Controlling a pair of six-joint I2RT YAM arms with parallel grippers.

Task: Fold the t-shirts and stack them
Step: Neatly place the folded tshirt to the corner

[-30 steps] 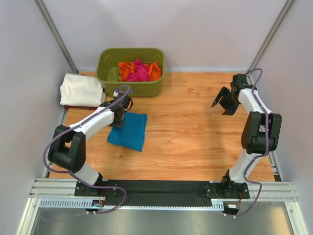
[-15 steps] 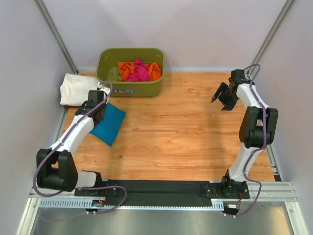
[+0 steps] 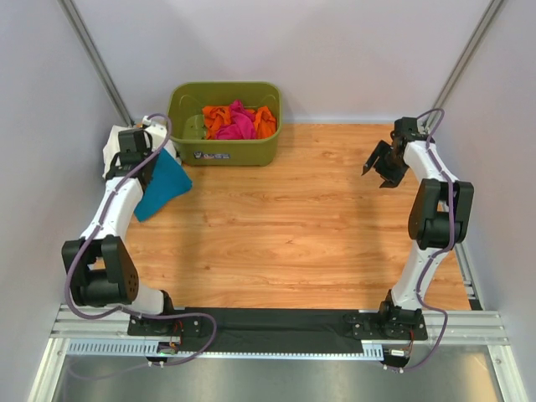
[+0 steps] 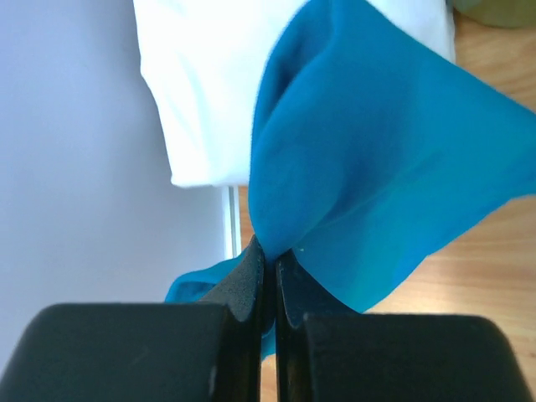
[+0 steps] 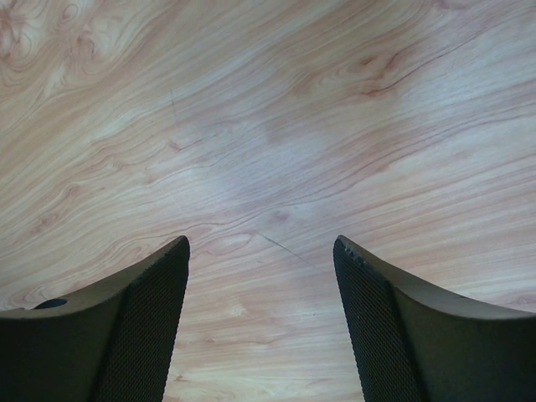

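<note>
Left hand (image 4: 266, 251): fingers pressed together, pinching a fold of the teal shirt (image 4: 377, 167). The shirt hangs from this hand at the far-left corner of the counter (image 3: 293, 226). Its upper part is over the edge of the white shirt (image 4: 218, 84). Whether its lower corner touches the counter cannot be told.

The white shirt lies folded against the left wall, just beside the tub (image 3: 243, 152).

Right hand (image 5: 261, 243): fingers spread, gripping nothing, positioned above bare counter at the far right.

Pink shirt (image 3: 239, 126) and orange shirt (image 3: 218, 115): bunched together inside the tub.
</note>
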